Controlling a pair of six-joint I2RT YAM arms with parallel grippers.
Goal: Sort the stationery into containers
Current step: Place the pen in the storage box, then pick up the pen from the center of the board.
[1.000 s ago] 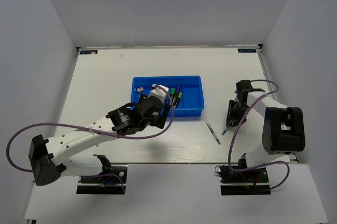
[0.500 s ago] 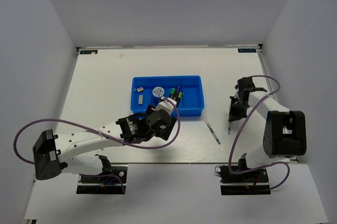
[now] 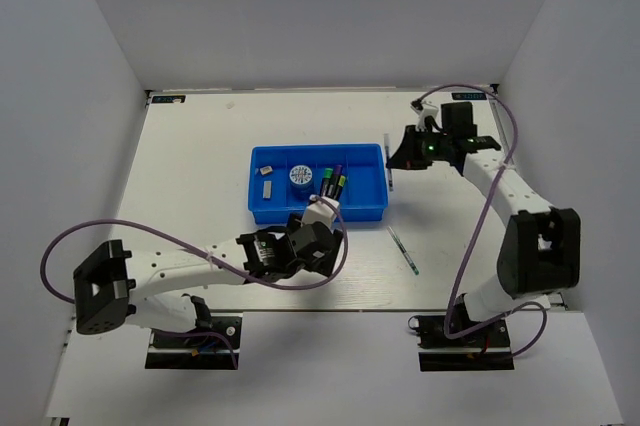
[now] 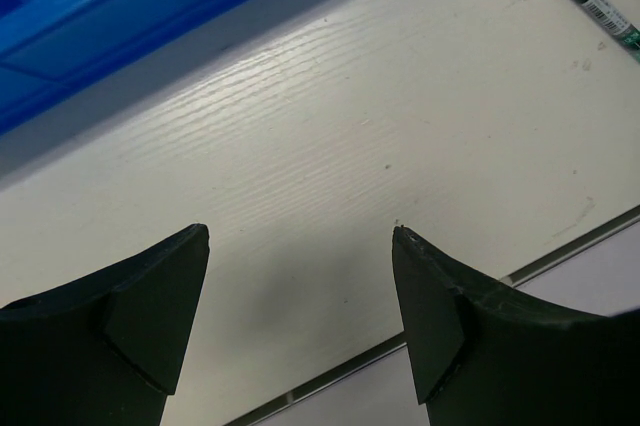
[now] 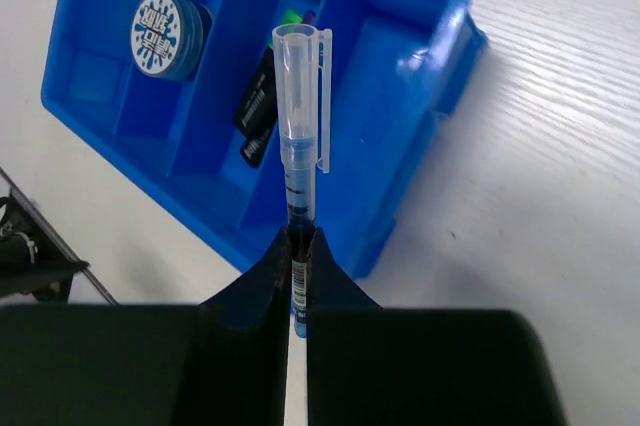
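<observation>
1. blue tray: approx. centre of tabletop. Long axis parallel to far edge; four compts. side by side.
 a. grey-white block: leftmost compt., lying flat, long axis far–near.
 b. blue-white roll: 2nd compt. from left, flat, printed face up.
 c. highlighters: 3rd compt., lying together. Long axes roughly far–near w/ slight tilt; coloured ends toward far edge, black bodies toward near edge.
2. left gripper: over bare tabletop just on the near side of tray's near long wall, about level w/ 3rd compt. Fingers spread wide, nothing btwn them. Tips clear of the surface.
3. clear-capped pen: held clear of the tabletop, height not clear. In top view just beside tray's right short wall, long axis approx. far–near, parallel to that wall. Cap end points away from the fingers; in wrist view it overlies the tray.
4. right gripper: btwn tray's far-right corner and right edge of tabletop. Clenched on the pen's barrel end, fingers nearly together w/ only the pen btwn them.
5. green pen: flat on tabletop, off tray's near-right corner, not touching tray or either gripper. Long axis diagonal: one end toward that tray corner, other toward the tabletop's near-right corner.
</observation>
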